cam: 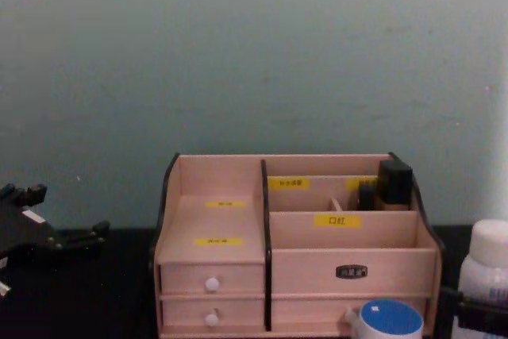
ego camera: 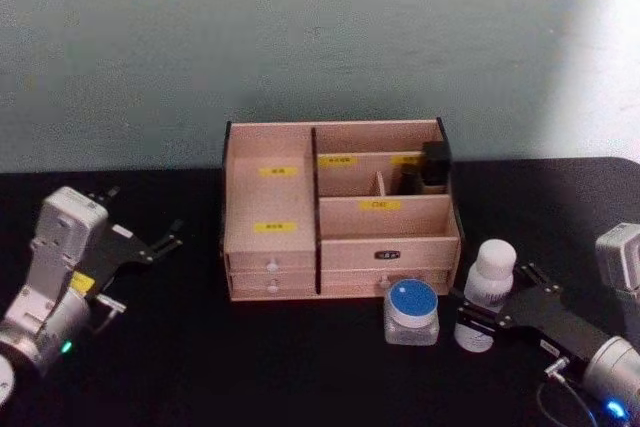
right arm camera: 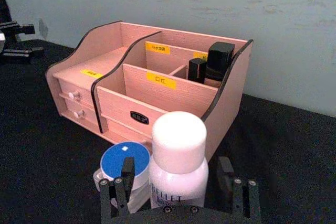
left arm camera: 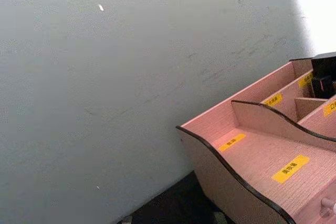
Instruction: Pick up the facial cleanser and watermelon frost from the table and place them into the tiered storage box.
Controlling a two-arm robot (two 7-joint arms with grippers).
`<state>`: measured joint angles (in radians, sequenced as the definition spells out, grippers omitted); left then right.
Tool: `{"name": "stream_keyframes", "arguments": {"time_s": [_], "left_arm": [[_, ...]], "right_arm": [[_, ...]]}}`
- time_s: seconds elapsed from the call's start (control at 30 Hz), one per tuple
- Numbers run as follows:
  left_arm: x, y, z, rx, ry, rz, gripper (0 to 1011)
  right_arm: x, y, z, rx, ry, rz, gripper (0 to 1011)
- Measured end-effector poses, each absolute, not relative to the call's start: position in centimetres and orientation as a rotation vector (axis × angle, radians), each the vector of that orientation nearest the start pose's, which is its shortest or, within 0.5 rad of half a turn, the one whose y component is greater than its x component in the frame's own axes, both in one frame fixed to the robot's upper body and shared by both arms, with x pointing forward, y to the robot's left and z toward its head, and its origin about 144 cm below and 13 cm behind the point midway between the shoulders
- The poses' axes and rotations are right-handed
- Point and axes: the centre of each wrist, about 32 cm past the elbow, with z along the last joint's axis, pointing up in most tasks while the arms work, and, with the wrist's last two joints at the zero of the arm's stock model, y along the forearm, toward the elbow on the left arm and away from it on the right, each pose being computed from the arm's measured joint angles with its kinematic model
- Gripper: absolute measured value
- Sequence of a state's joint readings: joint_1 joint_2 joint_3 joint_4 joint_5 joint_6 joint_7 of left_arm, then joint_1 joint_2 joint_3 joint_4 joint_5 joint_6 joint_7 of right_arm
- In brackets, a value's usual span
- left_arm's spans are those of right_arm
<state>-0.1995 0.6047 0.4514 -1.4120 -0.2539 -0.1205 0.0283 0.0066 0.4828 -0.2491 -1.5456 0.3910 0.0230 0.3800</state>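
The facial cleanser (ego camera: 489,285), a white bottle with a rounded cap, stands right of the box front. My right gripper (ego camera: 495,299) is open and straddles it; in the right wrist view the fingers (right arm camera: 127,173) stand clear of both sides of the facial cleanser (right arm camera: 178,153). The watermelon frost (ego camera: 412,311), a squat jar with a blue lid, sits just left of the bottle, seen too as the watermelon frost (right arm camera: 122,164) beside one finger. The tiered storage box (ego camera: 300,202) stands at mid-table. My left gripper (ego camera: 145,215) rests open at the far left, away from everything.
Dark items (ego camera: 434,165) occupy the box's back right compartment. The tabletop is black, with a grey-green wall close behind the box. The box's left stepped shelf (left arm camera: 262,156) and front right compartment (right arm camera: 157,90) hold nothing.
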Motion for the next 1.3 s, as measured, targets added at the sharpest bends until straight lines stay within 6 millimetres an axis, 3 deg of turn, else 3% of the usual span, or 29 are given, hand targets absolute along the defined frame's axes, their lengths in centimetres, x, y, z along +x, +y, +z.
{"name": "stream_keyframes", "arguments": {"time_s": [0.2,0.5,0.63,1.1,1.3], "left_arm": [[48.9,31.0,114.0,0.305,-0.285,1.248,1002],[48.9,31.0,114.0,0.304,-0.285,1.248,1001],[48.9,31.0,114.0,0.304,-0.285,1.248,1001],[48.9,31.0,114.0,0.305,-0.285,1.248,1001],[48.9,31.0,114.0,0.304,-0.285,1.248,1001]], "right_arm": [[45.1,-29.8,113.3,-0.167,0.068,-0.974,969],[45.1,-29.9,113.3,-0.166,0.068,-0.973,757],[45.1,-29.9,113.4,-0.166,0.068,-0.973,605],[45.0,-29.9,113.4,-0.162,0.066,-0.970,601],[44.4,-30.3,114.8,-0.143,0.038,-0.955,601]]}}
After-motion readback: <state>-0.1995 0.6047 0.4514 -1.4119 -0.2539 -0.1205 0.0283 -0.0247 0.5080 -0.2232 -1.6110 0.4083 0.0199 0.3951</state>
